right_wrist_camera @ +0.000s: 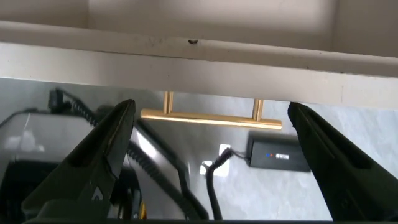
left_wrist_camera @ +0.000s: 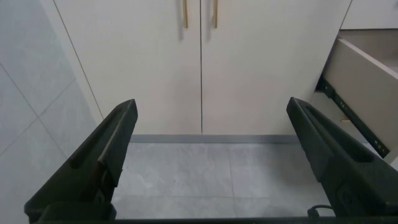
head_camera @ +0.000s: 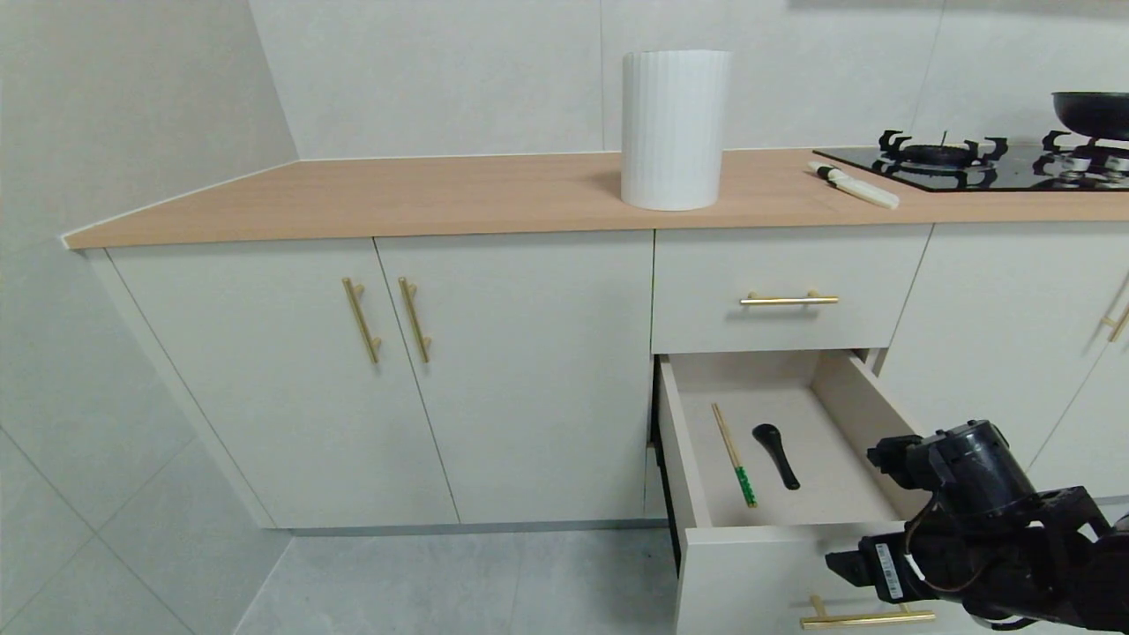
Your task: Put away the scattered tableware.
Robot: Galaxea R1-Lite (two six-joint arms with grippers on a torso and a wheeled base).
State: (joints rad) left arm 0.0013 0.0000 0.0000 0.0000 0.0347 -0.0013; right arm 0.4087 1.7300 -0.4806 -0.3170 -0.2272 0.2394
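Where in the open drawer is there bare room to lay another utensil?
In the drawer, the widest bare floor lies between the black spoon and the right wall. A smaller patch sits behind both utensils, toward the back. The chopsticks crowd the narrow strip along the left wall.

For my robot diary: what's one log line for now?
drawer: white lower drawer open | inside: wooden green-tipped chopsticks, black spoon | counter: white knife | left gripper open | right gripper open near gold handle

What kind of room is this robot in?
Probably a kitchen: a gas stove with a pan sits in the wooden counter, and the open drawer holds chopsticks and a spoon.
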